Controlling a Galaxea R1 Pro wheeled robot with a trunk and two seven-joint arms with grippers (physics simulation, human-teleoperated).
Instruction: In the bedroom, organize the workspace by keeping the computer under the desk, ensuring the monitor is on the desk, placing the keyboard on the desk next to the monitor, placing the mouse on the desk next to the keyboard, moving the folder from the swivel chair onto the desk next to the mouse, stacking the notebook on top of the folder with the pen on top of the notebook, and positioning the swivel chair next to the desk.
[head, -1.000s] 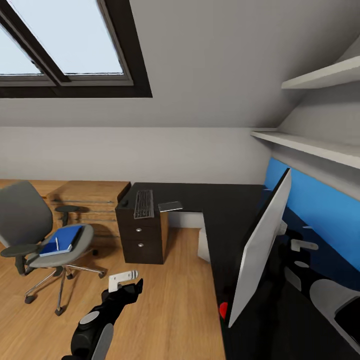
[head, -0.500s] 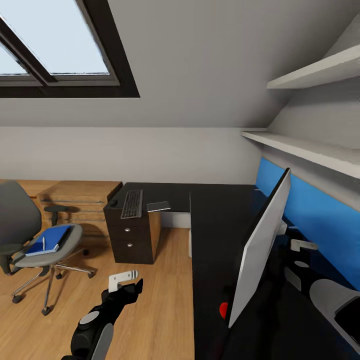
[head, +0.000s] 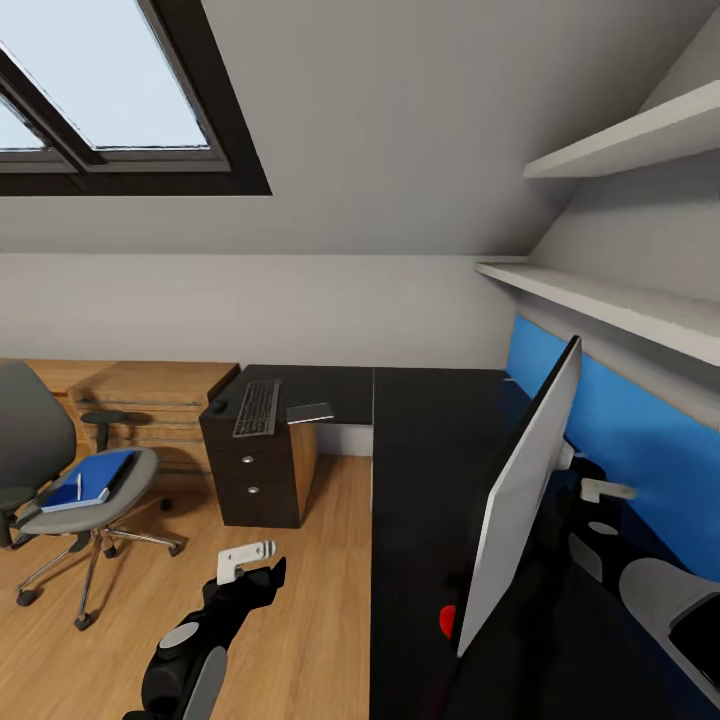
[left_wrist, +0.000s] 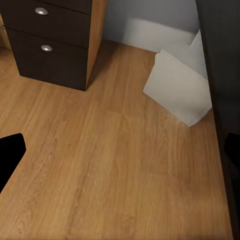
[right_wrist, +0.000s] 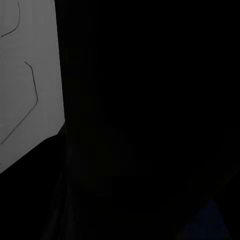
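Ahead of my left gripper (head: 250, 565) and to its right runs the black L-shaped desk (head: 430, 440); on its far wing, above the drawers (head: 252, 475), lie the mouse (head: 219, 407), the keyboard (head: 257, 408) and the notebook (head: 310, 412) side by side. The monitor (head: 520, 495) is held over the near wing by my right gripper, well to the right of the left one, tilted with its pale back toward me. Left of the gripper, the chair (head: 80, 500) rests on the wooden floor (head: 310, 600) and carries the folder (head: 90, 480) with the pen (head: 78, 486) on it, and the computer (left_wrist: 179, 85) stands on the floor by the desk's edge.
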